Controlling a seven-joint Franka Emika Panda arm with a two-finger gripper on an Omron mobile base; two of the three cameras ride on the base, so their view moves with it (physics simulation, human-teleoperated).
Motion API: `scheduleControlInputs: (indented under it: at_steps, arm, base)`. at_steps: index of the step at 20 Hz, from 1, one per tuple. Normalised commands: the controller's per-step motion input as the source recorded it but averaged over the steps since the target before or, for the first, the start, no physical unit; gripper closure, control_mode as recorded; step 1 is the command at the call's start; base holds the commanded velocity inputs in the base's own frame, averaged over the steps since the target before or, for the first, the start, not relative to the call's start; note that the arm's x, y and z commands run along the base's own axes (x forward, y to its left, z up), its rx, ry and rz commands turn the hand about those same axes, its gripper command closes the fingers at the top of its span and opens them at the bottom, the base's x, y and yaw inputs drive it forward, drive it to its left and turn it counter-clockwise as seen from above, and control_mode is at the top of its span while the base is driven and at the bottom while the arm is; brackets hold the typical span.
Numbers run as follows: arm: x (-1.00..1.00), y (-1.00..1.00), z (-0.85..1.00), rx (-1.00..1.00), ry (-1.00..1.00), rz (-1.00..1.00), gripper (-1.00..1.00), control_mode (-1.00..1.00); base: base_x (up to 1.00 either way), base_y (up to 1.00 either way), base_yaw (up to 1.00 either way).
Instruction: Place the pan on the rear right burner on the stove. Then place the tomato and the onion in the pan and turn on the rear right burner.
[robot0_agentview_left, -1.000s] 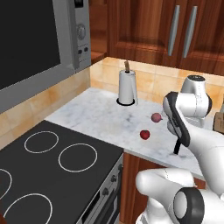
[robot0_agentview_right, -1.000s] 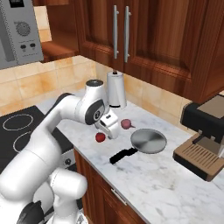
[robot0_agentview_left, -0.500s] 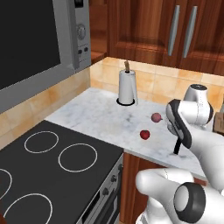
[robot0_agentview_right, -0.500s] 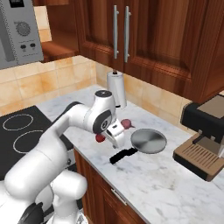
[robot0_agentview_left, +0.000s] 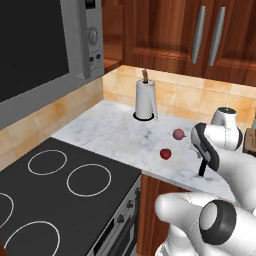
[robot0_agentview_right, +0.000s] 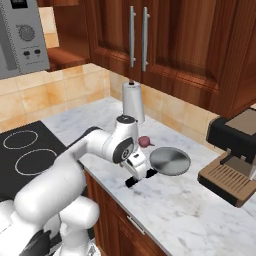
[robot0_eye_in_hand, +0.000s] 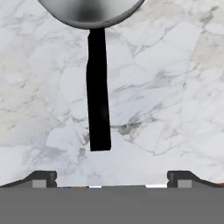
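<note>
Claw (robot0_eye_in_hand: 111, 178) open, fingers wide apart, above the pan (robot0_agentview_right: 170, 161) handle. Pan rests on the marble tabletop (robot0_agentview_right: 210, 210). Onion (robot0_agentview_left: 178, 134) and tomato (robot0_agentview_left: 165, 153) lie near the pan.

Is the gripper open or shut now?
Open: in the hand view the gripper shows its jaws far apart, the pan's handle ahead between them.

White marble worktop (robot0_agentview_right: 200, 210) — the pan (robot0_agentview_right: 170, 161) lies flat on it, black handle (robot0_eye_in_hand: 98, 92) running down between the wide-apart jaws; tomato (robot0_agentview_left: 165, 153), onion (robot0_agentview_left: 178, 134), paper-towel roll (robot0_agentview_left: 146, 100) alongside.
</note>
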Motion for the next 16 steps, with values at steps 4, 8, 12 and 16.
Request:
scheduleControlInputs:
  at_steps: [4,8,12,16]
  arm:
    - [0.15,-0.08,-0.28,0.02,0.01,0.00,-1.00,-1.00]
    - [0.29,-0.03,-0.18,0.00,0.04,0.00,-1.00,-1.00]
    - [0.31,-0.02,-0.19,0.00,0.06,0.00,-1.00,-1.00]
    - [0.19,-0.06,-0.20,0.00,0.07,0.00,-1.00,-1.00]
  base:
    - [0.00,0.00,0.00]
    - [0.00,0.00,0.00]
    - [0.00,0.00,0.00]
    - [0.00,0.00,0.00]
